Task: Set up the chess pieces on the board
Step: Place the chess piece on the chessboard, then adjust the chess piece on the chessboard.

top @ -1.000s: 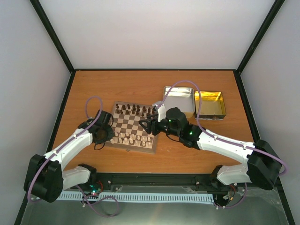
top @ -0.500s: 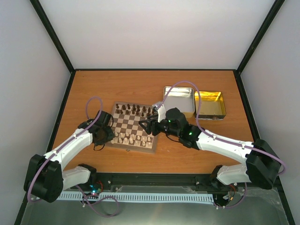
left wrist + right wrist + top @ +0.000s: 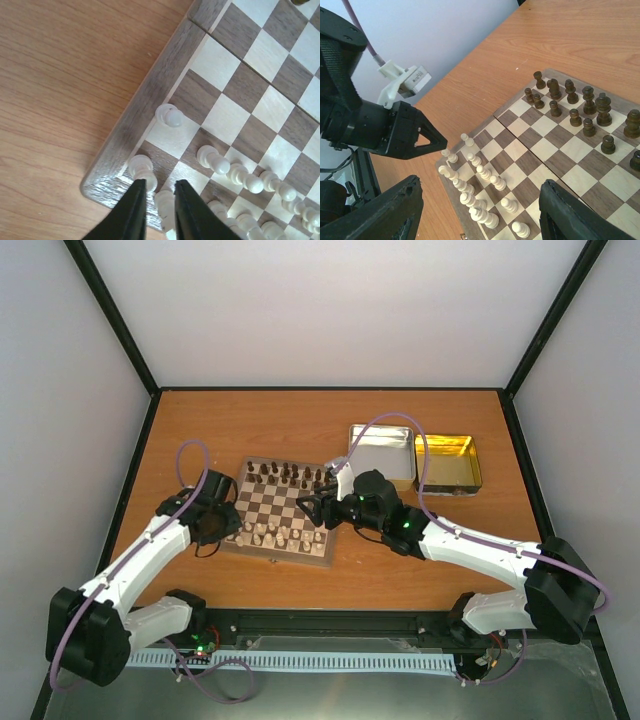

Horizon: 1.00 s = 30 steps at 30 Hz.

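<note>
The board (image 3: 283,506) lies at mid-table. Dark brown chess pieces (image 3: 290,476) stand along its far rows, also in the right wrist view (image 3: 580,110). Cream chess pieces (image 3: 278,534) stand along its near rows, also in the right wrist view (image 3: 485,172). My left gripper (image 3: 230,525) hovers over the board's near left corner (image 3: 107,180). Its fingers (image 3: 134,212) are narrowly apart, and a cream piece (image 3: 167,202) standing on the board shows in the gap. My right gripper (image 3: 312,508) hangs wide open and empty over the board's right side, its fingers (image 3: 380,215) spread.
A silver tin (image 3: 380,452) and a gold tin (image 3: 447,462) sit to the right of the board near the back. One cream pawn (image 3: 170,116) stands in the same row as the others by the left border. The left arm's black wrist (image 3: 365,125) fills the right wrist view's left side.
My left arm has risen a little. The right arm has not moved.
</note>
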Motion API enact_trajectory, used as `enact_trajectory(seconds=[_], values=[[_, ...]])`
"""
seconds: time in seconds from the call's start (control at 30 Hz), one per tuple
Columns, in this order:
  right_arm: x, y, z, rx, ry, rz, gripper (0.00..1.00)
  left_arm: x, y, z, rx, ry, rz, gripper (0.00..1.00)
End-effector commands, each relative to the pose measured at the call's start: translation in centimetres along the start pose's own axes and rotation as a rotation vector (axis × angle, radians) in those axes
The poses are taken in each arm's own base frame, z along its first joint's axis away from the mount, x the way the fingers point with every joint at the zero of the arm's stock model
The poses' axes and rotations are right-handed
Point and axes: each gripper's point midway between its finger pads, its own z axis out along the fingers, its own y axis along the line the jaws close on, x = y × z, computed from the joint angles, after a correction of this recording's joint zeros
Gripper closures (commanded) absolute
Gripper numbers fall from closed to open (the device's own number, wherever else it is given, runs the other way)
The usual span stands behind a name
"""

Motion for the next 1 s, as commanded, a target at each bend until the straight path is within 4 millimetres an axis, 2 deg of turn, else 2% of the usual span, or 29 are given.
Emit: enact_trajectory(seconds=[0.0,0.1,0.2,0.5,0.77,0.97], values=[[-0.3,-0.2,-0.1,0.003,-0.019,0.007,0.36,0.1,0.4,-1.5,-0.006,-0.004,0.017,0.89],[-0.2,-0.3,-0.2,0.004,-0.017,0.007,0.36,1.7,0.2,-1.3,0.027,0.059,0.017,0.94],[-0.3,-0.2,-0.2,0.003,-0.022,0.007,0.36,3.0,0.4,-0.4,0.035,0.111,0.024,0.95],[-0.4,-0.3,-0.2,0.009,-0.022,0.006,0.36,3.6,-0.6,1.1,0.057,0.167,0.034,0.96],[-0.3,-0.5,-0.3,0.018,-0.020,0.007,0.36,3.3,-1.4,1.4,0.086,0.172,0.044,0.97],[-0.2,-0.7,-0.4,0.023,-0.021,0.010,0.36,3.9,-0.5,1.3,0.051,0.185,0.041,0.96]])
